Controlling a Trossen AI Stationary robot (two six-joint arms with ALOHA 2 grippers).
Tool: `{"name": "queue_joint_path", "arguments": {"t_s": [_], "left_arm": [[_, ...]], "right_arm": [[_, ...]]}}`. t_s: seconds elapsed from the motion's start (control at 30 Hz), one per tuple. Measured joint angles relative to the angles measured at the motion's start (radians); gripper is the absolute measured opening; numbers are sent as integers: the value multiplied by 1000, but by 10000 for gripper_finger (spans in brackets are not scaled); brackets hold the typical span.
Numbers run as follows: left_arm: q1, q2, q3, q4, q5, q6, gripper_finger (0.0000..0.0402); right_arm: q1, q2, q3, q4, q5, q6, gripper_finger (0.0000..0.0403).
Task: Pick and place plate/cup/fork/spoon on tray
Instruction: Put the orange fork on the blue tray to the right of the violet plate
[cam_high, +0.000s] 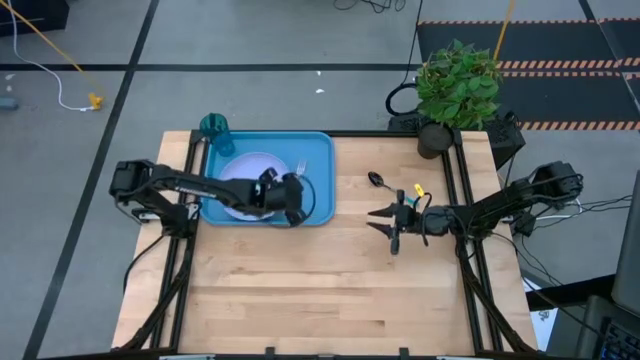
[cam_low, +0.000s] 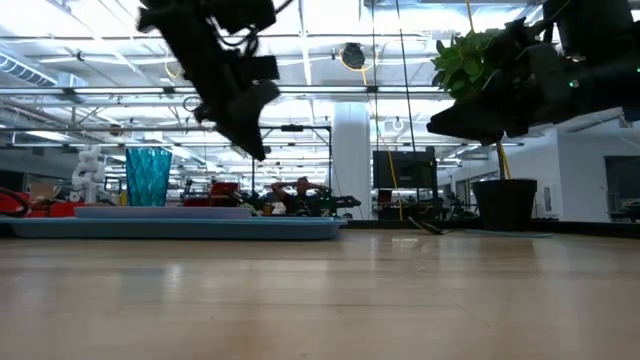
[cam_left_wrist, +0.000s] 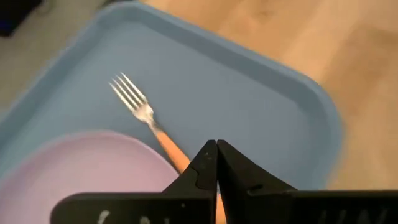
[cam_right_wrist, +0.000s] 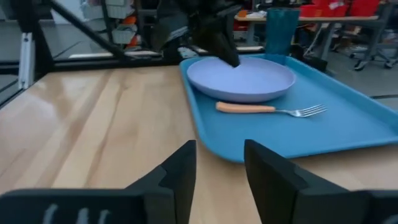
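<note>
A potted plant (cam_high: 455, 88) stands at the far edge of the wooden desk (cam_high: 320, 290), beyond the right tool. A yellow cable (cam_high: 55, 48) and a white cord (cam_high: 45, 88) lie on the grey floor (cam_high: 250, 35), far beyond the left tool.

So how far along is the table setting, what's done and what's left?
Plate, cup and fork already sit on the blue tray. Nothing is in hand: the left gripper is shut and empty above the fork; the right gripper is open. The spoon remains on the table.
</note>
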Motion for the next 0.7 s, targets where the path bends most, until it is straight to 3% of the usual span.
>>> {"name": "queue_joint_path", "arguments": {"t_s": [0.13, 0.3, 0.53, 0.7], "left_arm": [[96, 65, 59, -36, 34, 153, 5], [179, 208, 178, -111, 113, 273, 5], [246, 392, 377, -371, 133, 301, 5], [303, 437, 427, -365, 186, 302, 5]], "right_arm": [[-10, 0, 1, 21, -69, 6, 101], [-5, 0, 1, -2, -73, 5, 80], [-5, 0, 1, -24, -73, -33, 70], [-5, 0, 1, -31, -73, -81, 70]]}}
